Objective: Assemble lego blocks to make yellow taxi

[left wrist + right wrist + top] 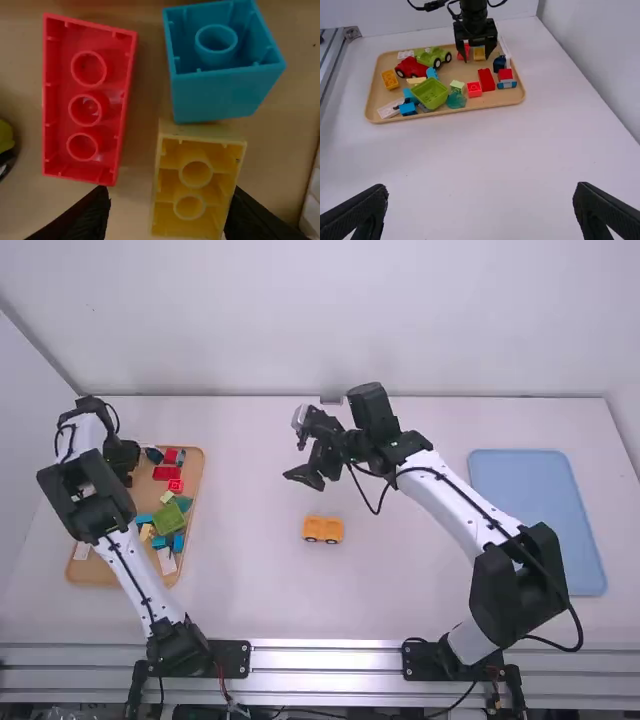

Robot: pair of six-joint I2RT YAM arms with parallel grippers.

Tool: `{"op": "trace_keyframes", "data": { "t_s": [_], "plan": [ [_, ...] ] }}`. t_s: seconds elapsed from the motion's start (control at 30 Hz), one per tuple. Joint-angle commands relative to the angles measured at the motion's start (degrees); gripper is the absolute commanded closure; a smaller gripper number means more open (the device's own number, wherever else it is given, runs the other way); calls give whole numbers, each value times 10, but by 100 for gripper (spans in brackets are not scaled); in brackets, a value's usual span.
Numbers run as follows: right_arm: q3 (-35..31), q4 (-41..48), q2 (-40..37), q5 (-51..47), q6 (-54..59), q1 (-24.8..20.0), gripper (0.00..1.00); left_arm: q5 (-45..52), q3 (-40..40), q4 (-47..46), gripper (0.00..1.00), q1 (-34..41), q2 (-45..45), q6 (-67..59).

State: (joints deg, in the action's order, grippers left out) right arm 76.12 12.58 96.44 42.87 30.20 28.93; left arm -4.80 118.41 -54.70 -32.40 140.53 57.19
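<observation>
Got the yellow car base upright on the surface, just nearer than right gripper with jaws wide apart, and well away from left gripper, with jaws open astride a yellow block in the tray.

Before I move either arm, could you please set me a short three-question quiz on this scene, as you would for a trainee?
1. Which colour is the block between the fingers of the left claw?
a) red
b) yellow
c) white

2. True or false: the yellow wheeled piece stands on the table, outside the tray.

3. Fill in the blank: in the tray, right beside the red car, is a ____ car.

Key: 1 b; 2 true; 3 green.
</observation>
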Motion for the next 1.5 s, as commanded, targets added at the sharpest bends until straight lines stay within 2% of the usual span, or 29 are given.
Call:
{"op": "trace_keyframes", "data": {
  "t_s": [0.0, 0.3, 0.7, 0.77, 0.9, 1.03, 1.17, 1.27, 1.4, 1.47],
  "plan": [
    [3, -1, 0, 3, -3, 0, 1, -17, -7, -5, 45, -5, 2, -7],
    [3, 0, 0, 3, -2, -1, 1, -64, -7, 4, 49, -3, 2, -52],
    [3, 1, 0, 3, -2, -1, 2, -57, -16, 19, 43, -1, 2, -56],
    [3, 0, 0, 3, -2, 0, 1, -20, -31, 42, 44, -2, 2, -56],
    [3, 1, 0, 3, -2, 0, 2, -35, -43, 48, 51, -7, 2, -23],
    [3, 0, 0, 3, -4, 0, 1, -66, -41, 48, 51, -5, 2, -16],
    [3, -2, 0, 3, 0, 0, 1, -62, -41, 51, 53, -4, 2, -59],
    [3, -2, 0, 3, 0, 0, 1, -66, -41, 49, 56, -3, 2, -58],
    [3, -1, 0, 3, -4, 0, 1, -66, -41, 57, 68, -3, 2, -77],
    [3, -1, 0, 4, -4, 0, 2, -67, -40, 57, 68, -3, 2, -83]
  ]
}}
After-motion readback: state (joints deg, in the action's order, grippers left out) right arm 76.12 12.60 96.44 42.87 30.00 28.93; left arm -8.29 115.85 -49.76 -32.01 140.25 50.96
